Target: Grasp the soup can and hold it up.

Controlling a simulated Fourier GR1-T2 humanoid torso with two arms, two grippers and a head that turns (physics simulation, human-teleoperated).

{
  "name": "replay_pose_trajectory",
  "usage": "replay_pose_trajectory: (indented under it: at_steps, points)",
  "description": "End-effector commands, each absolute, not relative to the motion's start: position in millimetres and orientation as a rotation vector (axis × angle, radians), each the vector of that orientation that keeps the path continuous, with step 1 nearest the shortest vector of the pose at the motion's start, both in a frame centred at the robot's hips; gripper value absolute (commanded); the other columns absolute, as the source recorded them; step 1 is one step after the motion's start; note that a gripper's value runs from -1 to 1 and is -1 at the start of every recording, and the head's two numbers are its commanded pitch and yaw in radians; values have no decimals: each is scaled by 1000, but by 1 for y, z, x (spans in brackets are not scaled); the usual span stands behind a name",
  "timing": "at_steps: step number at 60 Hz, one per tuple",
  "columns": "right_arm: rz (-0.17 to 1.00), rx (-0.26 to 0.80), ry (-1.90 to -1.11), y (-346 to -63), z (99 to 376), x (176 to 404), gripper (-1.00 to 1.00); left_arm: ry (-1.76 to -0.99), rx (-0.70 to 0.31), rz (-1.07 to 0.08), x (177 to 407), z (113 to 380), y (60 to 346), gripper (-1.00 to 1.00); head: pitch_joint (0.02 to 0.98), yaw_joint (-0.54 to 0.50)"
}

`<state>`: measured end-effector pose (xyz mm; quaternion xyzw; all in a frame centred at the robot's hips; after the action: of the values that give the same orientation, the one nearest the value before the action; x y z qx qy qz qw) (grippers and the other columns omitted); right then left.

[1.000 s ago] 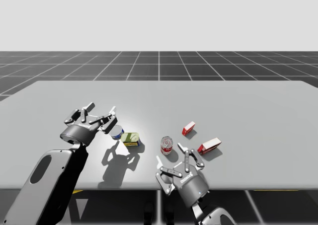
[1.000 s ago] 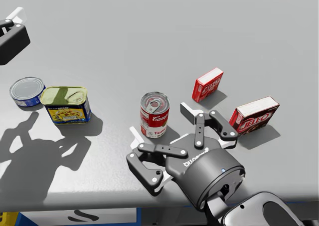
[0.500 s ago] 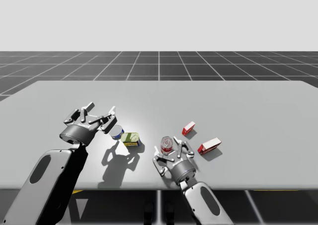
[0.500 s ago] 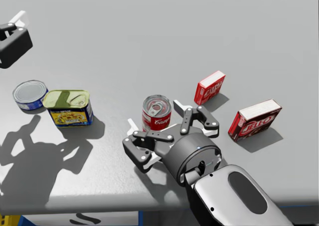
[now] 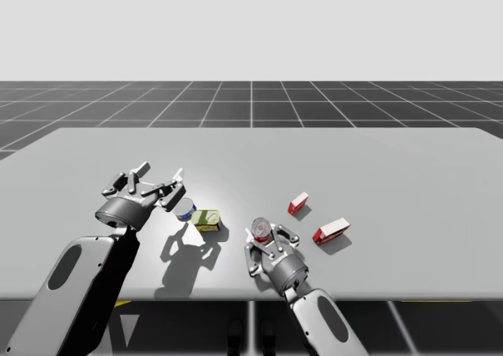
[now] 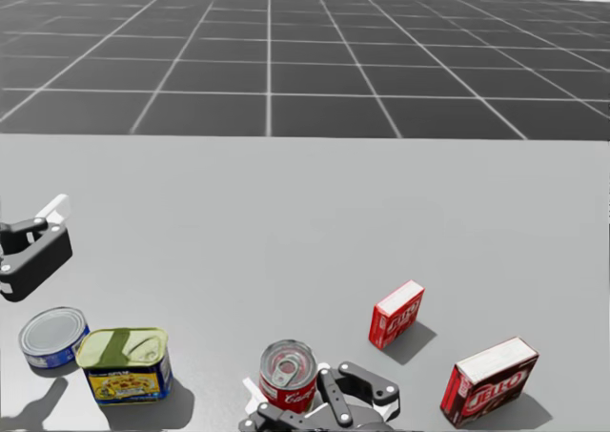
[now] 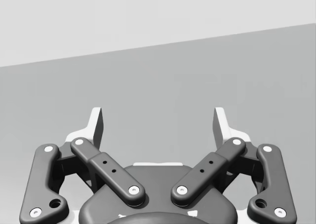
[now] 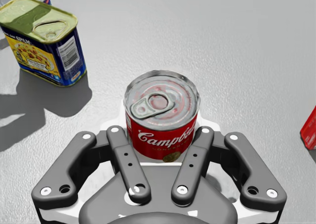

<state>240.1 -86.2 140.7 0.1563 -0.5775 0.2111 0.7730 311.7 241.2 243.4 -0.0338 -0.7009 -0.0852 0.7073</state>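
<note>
**Grey worktop, red can pinched in the right tool**

The grey worktop [image 5: 393, 167] carries everything. My left tool [image 7: 159, 125] hangs spread wide above it with nothing between its fingers. My right tool [image 8: 163, 122] is low at the near edge, narrowed onto the soup can [image 6: 288, 380], a finger pressing each side. The can stands upright on the worktop. The larger red box [image 6: 489, 381] lies off this tool's right side. A rectangular yellow-and-blue tin [image 8: 42, 41] stands ahead to its left. The smaller red box [image 6: 396, 314] stands ahead to its right. A short blue can [image 6: 52, 337] sits just beyond the tin.

Tbl [image 5: 393, 159], red can [image 5: 262, 230], 2 tins [image 5: 207, 219] [image 5: 185, 209], 2 boxes [image 5: 298, 203] [image 5: 331, 229]
</note>
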Motion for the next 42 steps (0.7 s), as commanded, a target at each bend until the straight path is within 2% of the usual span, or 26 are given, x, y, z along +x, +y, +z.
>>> replay_pose_trajectory:
  at_steps: [1, 8, 23, 34, 42]
  points:
    - [381, 275, -1246, -93, 137, 243, 892, -1555, -74, -189, 311, 243, 241, -1000, 525, -82]
    - [381, 271, -1252, -93, 137, 242, 908, -1556, -74, -188, 311, 243, 241, -1000, 471, -81]
    - [378, 272, -1274, -93, 146, 242, 897, -1557, -75, -184, 311, 243, 242, -1000, 458, -80]
    - [377, 281, -1344, -92, 174, 242, 880, -1559, -76, -177, 311, 243, 243, -1000, 459, -80]
    - [365, 277, -1434, -94, 206, 241, 884, -1560, -76, -173, 311, 244, 244, -1000, 458, -83]
